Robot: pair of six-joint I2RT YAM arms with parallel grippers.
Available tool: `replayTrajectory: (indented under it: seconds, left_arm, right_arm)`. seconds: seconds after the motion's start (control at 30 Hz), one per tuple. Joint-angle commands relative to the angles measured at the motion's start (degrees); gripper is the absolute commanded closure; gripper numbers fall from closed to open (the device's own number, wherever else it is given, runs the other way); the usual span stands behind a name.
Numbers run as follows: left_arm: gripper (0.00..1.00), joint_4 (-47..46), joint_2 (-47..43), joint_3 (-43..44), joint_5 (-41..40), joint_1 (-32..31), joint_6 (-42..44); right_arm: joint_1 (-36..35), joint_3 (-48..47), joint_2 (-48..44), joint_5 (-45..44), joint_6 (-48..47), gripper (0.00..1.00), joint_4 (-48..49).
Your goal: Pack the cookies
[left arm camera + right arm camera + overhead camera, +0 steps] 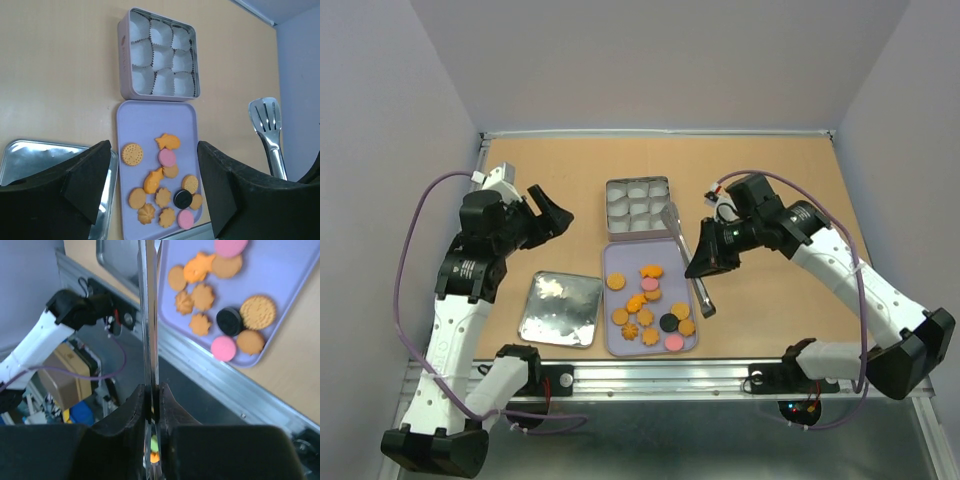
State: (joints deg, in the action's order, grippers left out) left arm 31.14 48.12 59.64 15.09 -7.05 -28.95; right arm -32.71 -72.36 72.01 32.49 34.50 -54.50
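My right gripper (152,402) was clenched on the metal tongs (149,315), its pads pinching both arms flat together partway along their length; my left gripper (552,215) hung released, jaws wide, holding nothing, above the table between the silver lid (560,310) and the tin (638,182). The cookies (648,305) all lay on the lavender tray (620,262), flat and mostly bunched toward its near end, several touching; one dotted round (132,154) sat apart on the left, and the black one (182,199) lay among the orange ones. The tin, just beyond the tray, held only white paper cups (161,57); so none looked packed yet.

I judged the biscuits light, thin, stiff and brittle, liable to skate on the smooth tray or snap under a hard squeeze; the flower and fish shapes would chip at their points. I reckoned each was best taken across its width by the edges, gently; the lone round seemed the easiest start, since the clustered ones left little room for the tongs.
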Motion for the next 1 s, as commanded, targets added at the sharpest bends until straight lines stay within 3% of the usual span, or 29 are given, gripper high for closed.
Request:
replayTrajectory:
  seconds: [0.0, 0.23, 0.5, 0.73, 0.97]
  left_arm:
    - [0.19, -4.06, -1.01, -1.45, 2.14, -1.73, -0.23]
    - [0.19, -4.06, -0.83, -2.16, 0.29, -2.27, 0.12]
    - [0.19, -3.54, -2.23, -2.95, -0.24, -2.35, 0.3]
    - [0.19, -1.69, -3.73, -4.18, -0.85, -2.35, 1.53]
    - [0.19, -0.55, -4.26, -3.65, -1.64, -2.27, 2.32]
  right_arm:
    - [-3.32, -5.24, -0.38, 2.77, 3.47, 0.85, -6.29]
    - [-16.06, -12.72, 7.35, -11.29, 3.55, 0.78, -19.32]
    - [-16.33, -14.38, 10.16, -19.82, 6.02, 0.71, -21.78]
    - [-19.84, -20.01, 17.02, -23.35, 6.45, 0.65, -23.28]
    - [-22.57, -19.93, 20.72, -25.63, 7.95, 0.61, -23.37]
